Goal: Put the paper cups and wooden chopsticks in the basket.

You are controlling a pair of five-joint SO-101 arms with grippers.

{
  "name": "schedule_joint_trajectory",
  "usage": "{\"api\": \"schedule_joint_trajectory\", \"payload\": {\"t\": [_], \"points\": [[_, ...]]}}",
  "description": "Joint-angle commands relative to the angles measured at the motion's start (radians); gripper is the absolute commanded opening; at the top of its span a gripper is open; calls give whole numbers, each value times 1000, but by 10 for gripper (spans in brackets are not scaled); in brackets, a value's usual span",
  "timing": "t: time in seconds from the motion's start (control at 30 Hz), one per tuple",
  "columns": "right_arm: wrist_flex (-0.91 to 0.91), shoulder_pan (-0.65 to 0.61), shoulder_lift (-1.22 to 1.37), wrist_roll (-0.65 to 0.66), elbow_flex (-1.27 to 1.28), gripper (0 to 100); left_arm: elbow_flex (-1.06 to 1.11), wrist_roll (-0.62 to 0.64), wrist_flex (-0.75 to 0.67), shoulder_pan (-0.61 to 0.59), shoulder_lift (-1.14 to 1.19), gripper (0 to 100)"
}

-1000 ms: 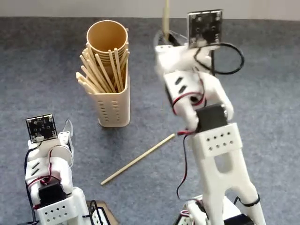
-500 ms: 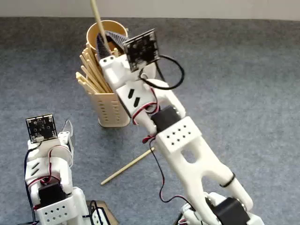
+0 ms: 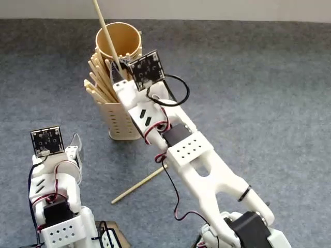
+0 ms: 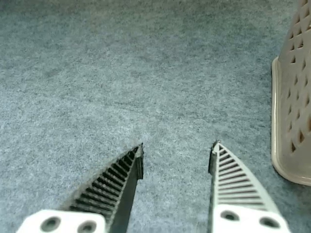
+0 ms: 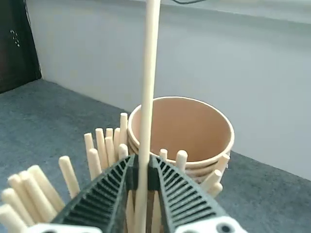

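From above, the right gripper (image 3: 118,72) has swung within the last second from beside the basket (image 3: 124,121) to directly over it. Its fingers are clamped on an upright chopstick (image 3: 106,36) next to the stacked paper cups (image 3: 118,41), while a loose chopstick (image 3: 142,182) stays on the carpet (image 3: 269,77) in front of the basket. In the left wrist view, the left gripper (image 4: 177,148) hangs empty with its fingers spread apart, over carpet just beside the basket's wall. In the right wrist view, the held chopstick stands pinched above the bundle of chopsticks (image 5: 29,189) already in the basket, so it looks ready to drop in, probably leaving only the loose one.
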Motion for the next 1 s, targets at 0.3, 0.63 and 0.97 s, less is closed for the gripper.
{"api": "schedule_joint_trajectory", "payload": {"t": [0.3, 0.63, 0.97], "points": [[532, -33, -294, 83, -133, 249, 1, -64, -15, 74, -12, 159], [1325, 2, -387, -28, -374, 249, -10, -49, -15, 27, -12, 152], [1104, 4, -246, 597, 318, 249, -45, -20, 2, 1, -12, 152]]}}
